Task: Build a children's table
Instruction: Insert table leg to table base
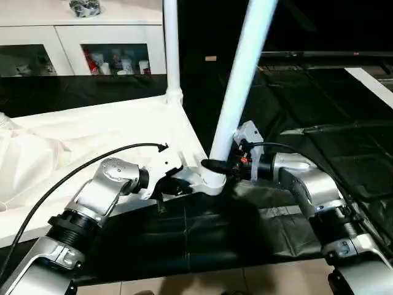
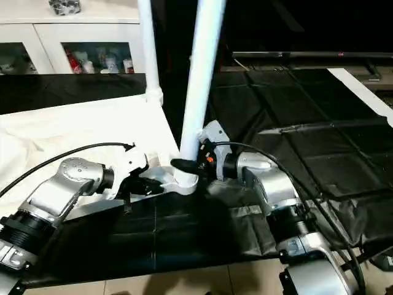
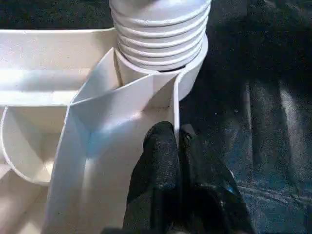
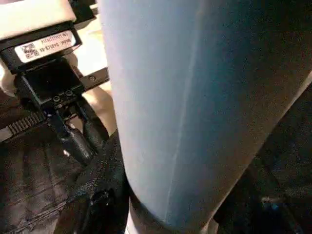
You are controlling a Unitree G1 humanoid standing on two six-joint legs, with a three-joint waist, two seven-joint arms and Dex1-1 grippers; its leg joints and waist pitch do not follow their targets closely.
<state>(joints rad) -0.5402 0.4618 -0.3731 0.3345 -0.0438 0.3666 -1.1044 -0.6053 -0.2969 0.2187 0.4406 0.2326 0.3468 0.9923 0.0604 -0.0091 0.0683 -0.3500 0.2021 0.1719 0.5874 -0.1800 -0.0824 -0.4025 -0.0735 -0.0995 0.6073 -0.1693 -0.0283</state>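
- We take the near corner socket of the table top as our landmark. The top lies ribbed side up on a black sheet, this corner nearest the robot.
- A leg stands in the socket, leaning away from the far leg, which rises upright from the next socket along the same edge. The lean suggests, in our judgement, that the near leg is not yet fully seated.
- In the left wrist view the leg's ribbed foot sits in the socket with several ridges above the rim, which fits that reading.
- The right gripper clamps the leg just above the socket, one finger on each side of the tube, probably to steer and turn it home.
- The left gripper is pinched onto the top's thin edge wall just beside the socket, its fingers nearly together; we take this as a brace that stops the top sliding or turning.
- Behind the top stands a white cabinet with glass doors.
- Hidden or uncertain: both legs are cut off above; the depth of the foot inside the socket is concealed; the remaining legs and sockets cannot be made out.
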